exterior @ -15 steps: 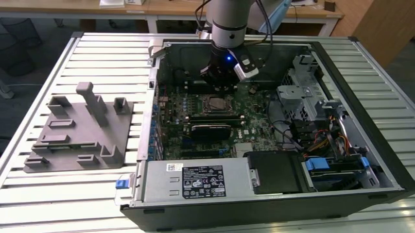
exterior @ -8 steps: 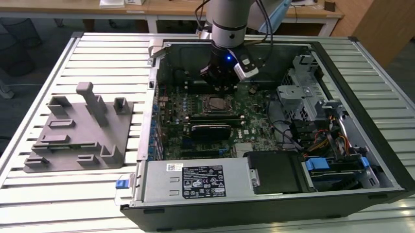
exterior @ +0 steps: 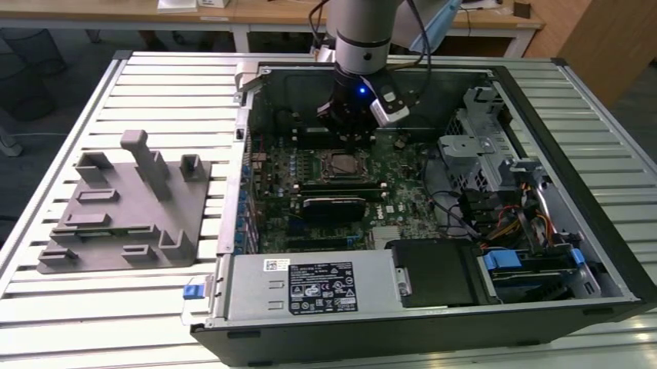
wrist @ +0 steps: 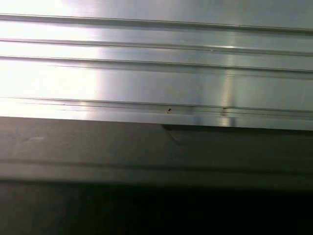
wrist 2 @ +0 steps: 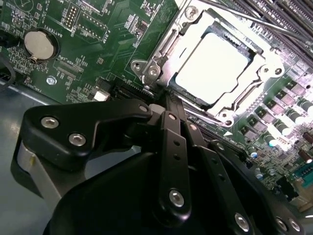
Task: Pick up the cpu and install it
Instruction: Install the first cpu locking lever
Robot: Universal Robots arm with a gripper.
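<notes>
Black gripper (wrist 2: 168,105) low in the second wrist view has fingers pressed together; the cpu (wrist 2: 211,67) sits in its socket. Lift straight up, I think.

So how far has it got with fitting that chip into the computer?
Nearly finished, it seems. The cpu already lies flat in the socket on the green board, framed by the metal bracket. The gripper hangs just above the socket with nothing in it. Whether the bracket is locked down, I cannot tell.
</notes>
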